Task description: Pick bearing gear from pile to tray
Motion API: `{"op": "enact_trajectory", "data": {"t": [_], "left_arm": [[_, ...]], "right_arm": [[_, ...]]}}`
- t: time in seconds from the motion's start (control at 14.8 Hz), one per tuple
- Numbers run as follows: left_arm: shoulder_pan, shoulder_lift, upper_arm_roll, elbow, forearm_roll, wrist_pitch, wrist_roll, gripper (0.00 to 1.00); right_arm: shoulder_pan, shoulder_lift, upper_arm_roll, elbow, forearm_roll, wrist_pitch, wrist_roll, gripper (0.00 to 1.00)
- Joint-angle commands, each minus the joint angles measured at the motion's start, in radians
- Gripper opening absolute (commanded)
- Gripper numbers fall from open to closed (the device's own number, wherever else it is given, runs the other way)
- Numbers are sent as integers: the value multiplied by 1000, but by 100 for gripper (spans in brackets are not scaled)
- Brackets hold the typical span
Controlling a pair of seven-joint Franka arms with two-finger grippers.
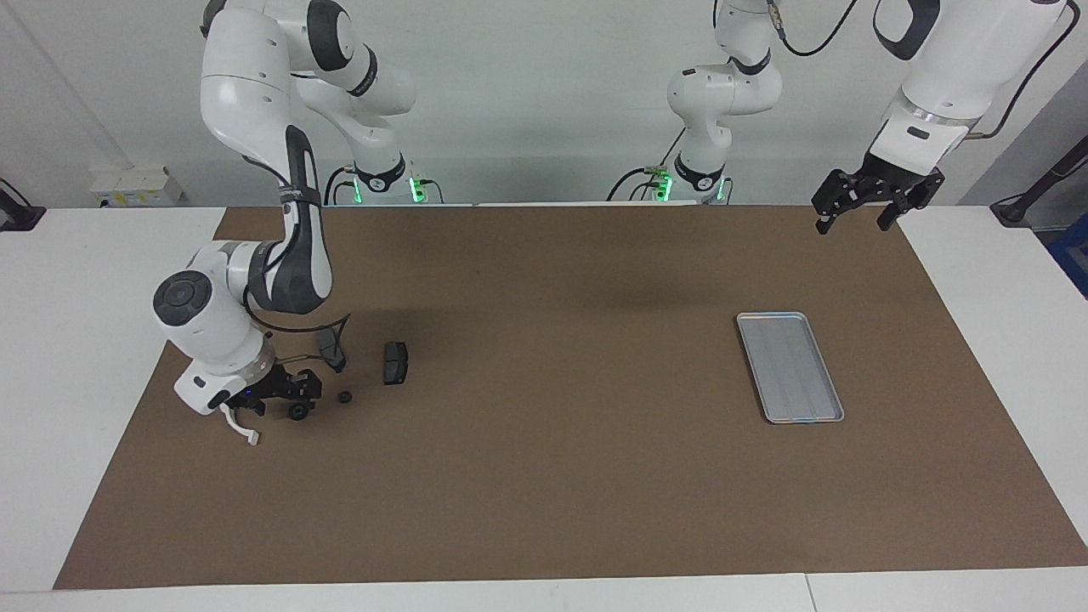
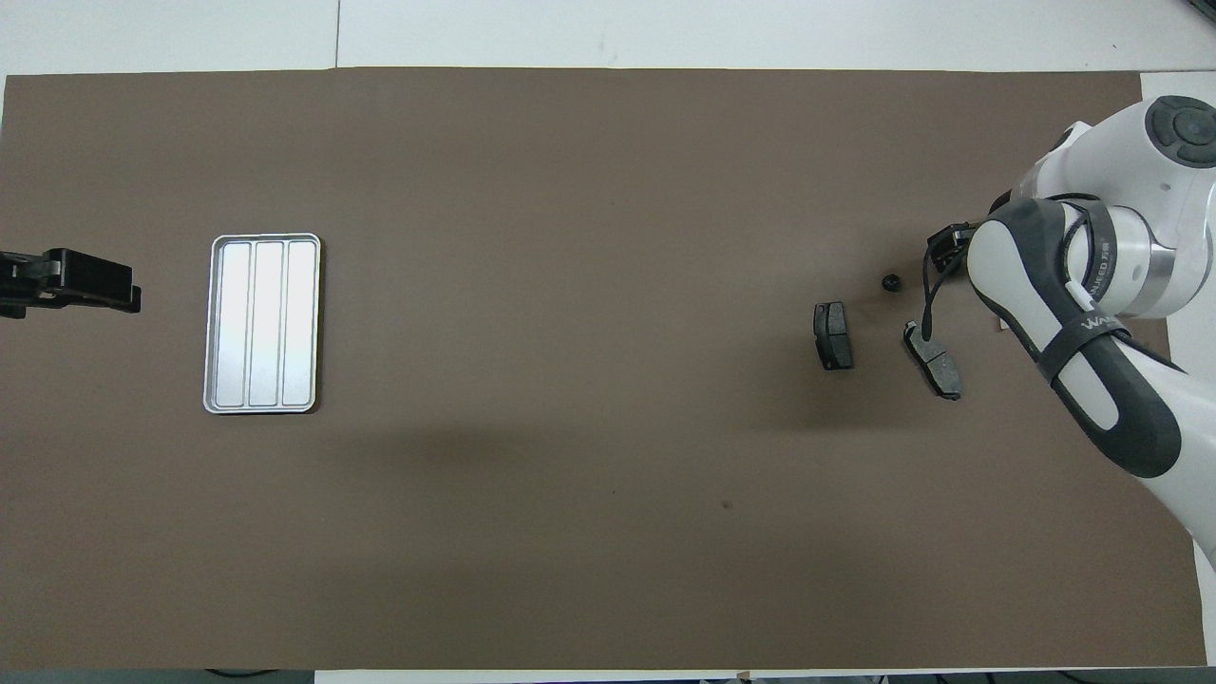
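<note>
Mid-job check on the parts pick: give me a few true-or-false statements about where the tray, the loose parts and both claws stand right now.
1. The flat silver-grey metal tray holds a small black part. False: nothing lies in it.
2. The right claw is down at the small black round bearing piece with the pale centre. True.
3. The left claw is lowered onto the tray. False: it hangs in the air, over the brown mat's edge at the left arm's end.
4. The two dark grey brake pads lie apart. True.
5. The second small black round piece sits on a brake pad. False: it lies on the mat beside them.
</note>
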Motion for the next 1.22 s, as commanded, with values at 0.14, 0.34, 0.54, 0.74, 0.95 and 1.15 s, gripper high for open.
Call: {"op": "enact_trajectory", "data": {"t": [0.14,0.34,0.54,0.74,0.95,1.15], "left_arm": [[-3,-37,2,-43,13,14,2,100],[-3,-37,2,-43,13,14,2,100],[-3,-37,2,-43,13,14,2,100],[-3,-37,2,-43,13,14,2,100],[-4,-37,4,-43,13,14,2,100],[-3,-37,2,-43,13,13,2,100]], "right_arm": [[-7,-6,7,-21,9,25,-24,88],[-5,-3,7,-21,9,26,-23,88],[-2,4,7,-21,9,48,-23,88],[1,6,7,-22,9,54,-17,88],[2,15,8,-21,9,57,-15,87],[2,15,8,-22,9,60,-15,77]]}}
